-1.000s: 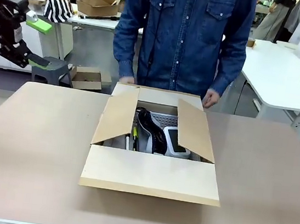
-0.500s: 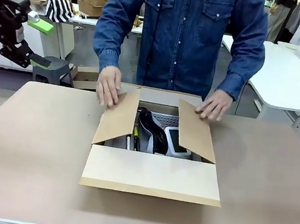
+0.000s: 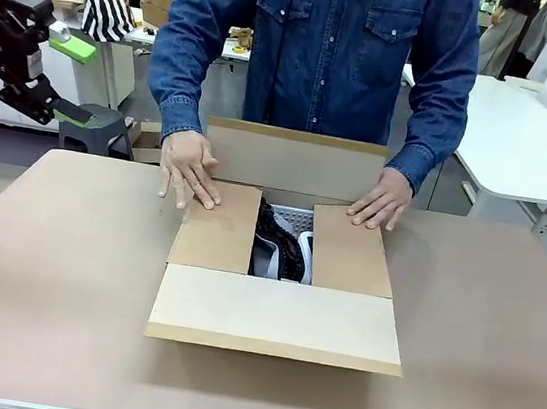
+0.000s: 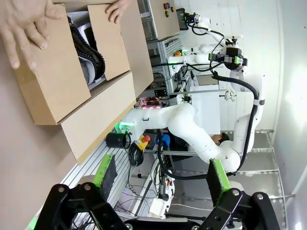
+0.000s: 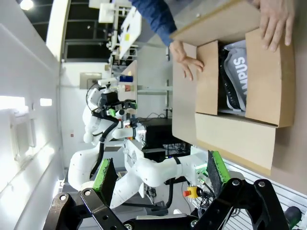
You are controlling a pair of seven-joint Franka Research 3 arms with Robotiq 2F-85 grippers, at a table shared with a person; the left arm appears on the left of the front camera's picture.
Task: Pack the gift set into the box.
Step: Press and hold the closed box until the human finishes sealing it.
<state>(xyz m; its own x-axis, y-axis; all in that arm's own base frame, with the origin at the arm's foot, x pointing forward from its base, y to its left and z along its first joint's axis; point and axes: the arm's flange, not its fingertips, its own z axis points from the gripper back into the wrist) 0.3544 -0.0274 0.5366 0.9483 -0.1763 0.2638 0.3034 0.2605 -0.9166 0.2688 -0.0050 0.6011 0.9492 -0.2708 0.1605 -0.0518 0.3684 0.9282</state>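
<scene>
Brown cardboard side flaps are now lying inward under the denim-sleeved person's hands. Both black, green-padded claws are hanging spread.

Left gripper: open, fingers apart; right gripper: open, fingers apart; person's right hand: palm down, fingers spread; person's left hand: palm down; both forearms: angled downward.
</scene>
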